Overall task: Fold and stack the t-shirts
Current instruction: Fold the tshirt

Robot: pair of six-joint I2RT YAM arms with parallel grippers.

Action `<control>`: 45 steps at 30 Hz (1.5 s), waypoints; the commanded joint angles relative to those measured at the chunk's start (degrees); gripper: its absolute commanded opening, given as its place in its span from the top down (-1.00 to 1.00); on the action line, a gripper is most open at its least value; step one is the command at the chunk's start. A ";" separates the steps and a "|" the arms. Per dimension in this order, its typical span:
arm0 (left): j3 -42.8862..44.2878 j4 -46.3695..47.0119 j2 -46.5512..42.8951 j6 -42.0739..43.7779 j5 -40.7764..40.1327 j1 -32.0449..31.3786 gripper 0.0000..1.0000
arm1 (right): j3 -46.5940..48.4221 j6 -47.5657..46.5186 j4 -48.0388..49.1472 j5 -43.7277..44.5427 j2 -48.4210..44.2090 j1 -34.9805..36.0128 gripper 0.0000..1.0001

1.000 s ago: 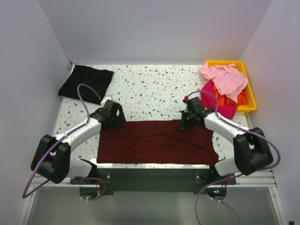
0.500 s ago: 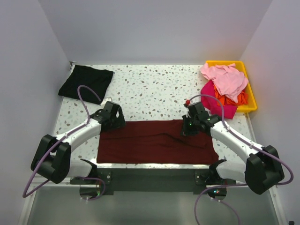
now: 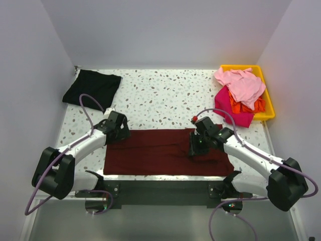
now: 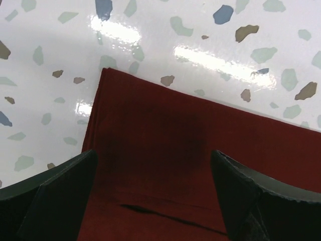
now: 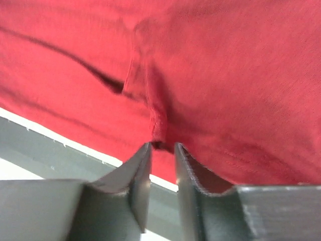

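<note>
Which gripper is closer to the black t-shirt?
Left. The left gripper is just nearside of the black t-shirt; the right gripper is far to its right, on the maroon t-shirt.

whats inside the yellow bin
A light pink t-shirt heaped on an orange one; a magenta one spills over the yellow bin rim. Anything beneath is covered.

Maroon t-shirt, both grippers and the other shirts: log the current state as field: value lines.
maroon t-shirt: lies flat as a wide band along the near edge of the table
left gripper: open, over the shirt's far left corner, gripping nothing
right gripper: nearly shut, holding nothing, just above a ridge of the maroon cloth
black t-shirt: lies flat at the far left corner
yellow bin: far right, holds the pink t-shirt and the orange t-shirt
magenta t-shirt: spills from the bin onto the table
</note>
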 commanded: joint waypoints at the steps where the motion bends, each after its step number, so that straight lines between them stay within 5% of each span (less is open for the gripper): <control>1: -1.28 -0.86 -2.21 1.03 -2.01 0.93 -1.00 | -1.27 2.26 -3.01 -2.44 -2.92 1.66 0.33; 5: -2.25 -0.69 -2.56 1.03 -1.48 1.45 -1.00 | -1.89 2.70 -4.85 -2.38 -5.65 2.28 0.04; 11: -3.04 -1.21 -2.56 0.95 -1.74 1.72 -1.00 | -0.22 4.63 -6.18 4.84 -7.77 2.19 -0.12; 23: -3.13 -2.26 -4.14 0.60 -1.92 2.16 -1.00 | 0.49 6.12 6.48 2.39 2.60 2.28 0.40; 36: -4.01 -2.27 -2.91 -1.07 -2.27 2.25 -0.94 | -1.36 6.57 7.09 -0.95 -0.91 2.28 0.11; 45: -4.36 -2.18 -2.47 -1.34 -2.62 2.68 -0.91 | -2.33 5.95 8.41 -2.54 2.60 3.95 0.09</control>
